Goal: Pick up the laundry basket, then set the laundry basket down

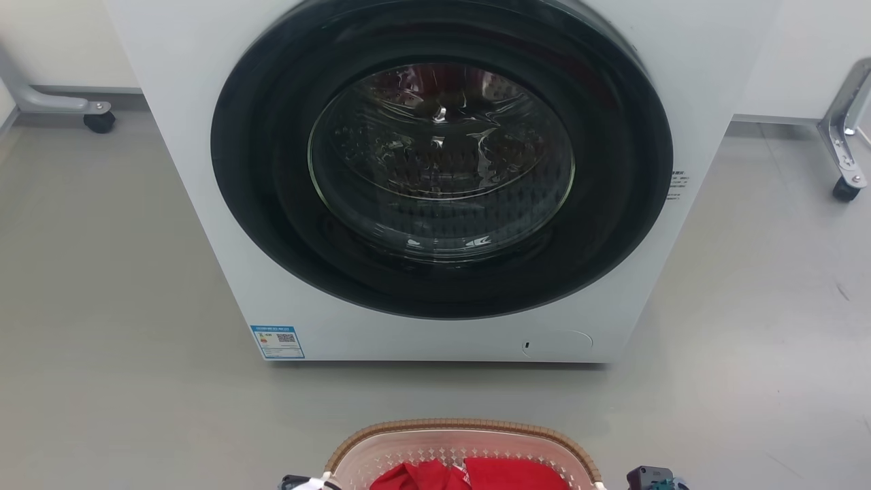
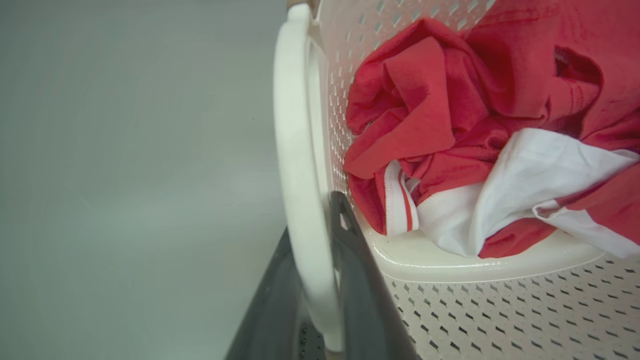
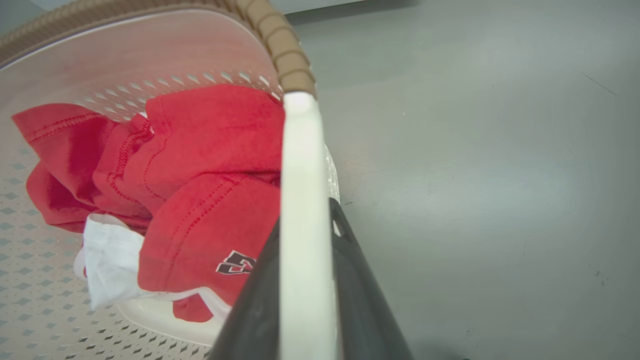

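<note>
Fingers (image 2: 360, 280) of the left gripper (image 2: 312, 215) clenched one white handle (image 2: 295, 150) of the laundry basket (image 1: 463, 426); the right gripper (image 3: 305, 215) clenched the other handle (image 3: 300, 165). The basket stood before the washer (image 1: 435, 333), red clothes (image 2: 425, 100) inside.

laundry basket (image 1: 463, 435): at 6 o'clock in the head view, cut by the bottom edge; near half not seen.
washer (image 1: 435, 170): top cut off at 12 o'clock.
washer label (image 1: 277, 341): at 7 o'clock on the front, print too small to read.
left tool (image 2: 311, 220): white handle (image 2: 295, 150) covers one finger's tip.
right tool (image 3: 305, 220): other handle (image 3: 302, 175) covers one finger's tip.
red clothes (image 3: 200, 165): underside hidden in the basket.
</note>
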